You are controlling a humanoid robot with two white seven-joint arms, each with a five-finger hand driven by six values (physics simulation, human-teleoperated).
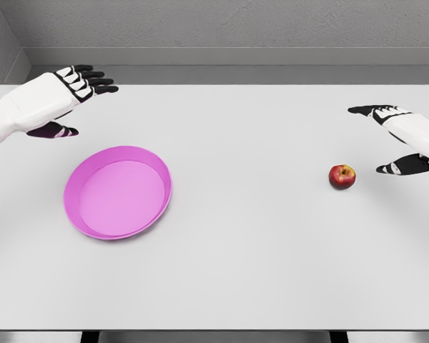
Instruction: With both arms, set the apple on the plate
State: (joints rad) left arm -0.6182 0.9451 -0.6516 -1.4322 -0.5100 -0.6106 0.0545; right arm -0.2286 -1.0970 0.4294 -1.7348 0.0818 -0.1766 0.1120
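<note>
A small red apple (342, 176) sits on the white table at the right. A pink plate (118, 191) lies on the table at the left of centre, with nothing in it. My right hand (390, 139) hovers just right of the apple, fingers spread and apart from it, thumb low near the table. Above and left of the plate, my left hand (77, 96) is held out with its fingers extended and holds nothing.
The white table (250, 257) fills the view, its front edge near the bottom of the picture. A grey wall stands behind its far edge.
</note>
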